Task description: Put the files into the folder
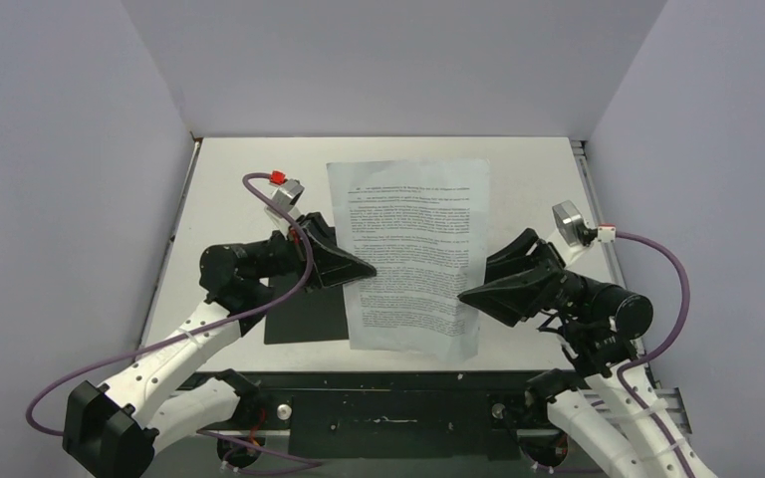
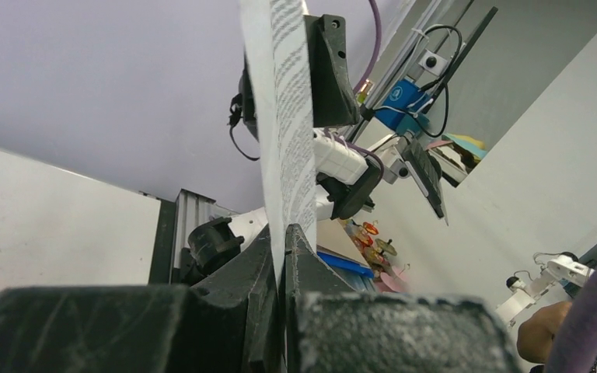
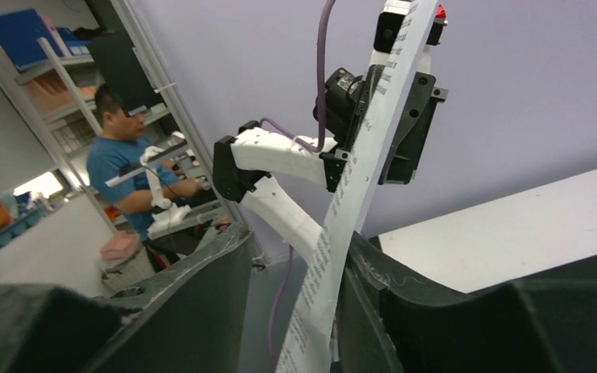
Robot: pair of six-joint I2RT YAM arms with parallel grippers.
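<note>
White printed paper, the files (image 1: 413, 249), sits in the middle of the top view, held up over the table (image 1: 239, 179) between your two arms.

Your left tool (image 1: 364, 267) is closed tight on the sheet's left edge. In the left wrist view the paper rises edge-on straight out of the pinched jaws, with no gap on either side.

Your right tool (image 1: 470, 296) sits at the sheet's right edge, lower in the frame than the left one. In the right wrist view its jaws stand partly apart with the paper passing between them. The sheet lies against the jaw on the right of that frame, and a clear gap separates it from the jaw on the left, so this tool is not clamping.

The folder (image 1: 304, 319) shows as a flat black patch on the table, at lower left of centre, beneath the left arm and partly covered by the sheet. You cannot tell from these views how many sheets are held.
</note>
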